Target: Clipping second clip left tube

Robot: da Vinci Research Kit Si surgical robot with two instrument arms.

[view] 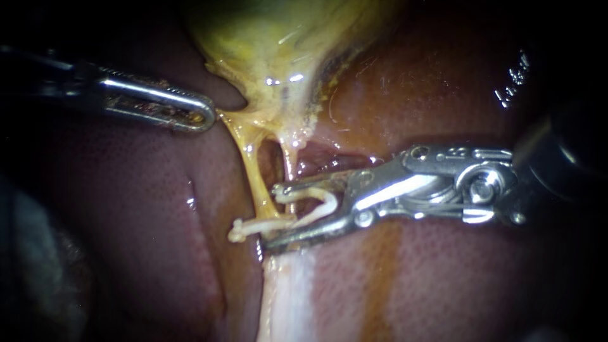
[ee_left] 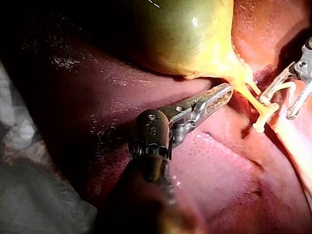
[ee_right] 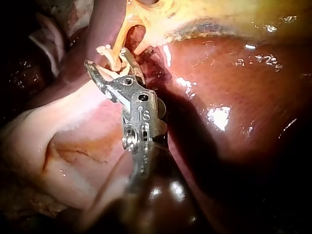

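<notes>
Tube point(view: 256, 183) looks soft, slick, tearable; right tool point(view: 271, 217) grips an open clip point(view: 320, 195) astride its middle, left tool point(view: 204, 117) clamps gallbladder point(view: 278, 44).

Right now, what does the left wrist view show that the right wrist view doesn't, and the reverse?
Left wrist only: the left tool and the rounded green body of the gallbladder. Right wrist only: the wrist and shaft of the right tool. Both: the right tool, its jaws holding an open clip at the left tube, and the liver.
</notes>
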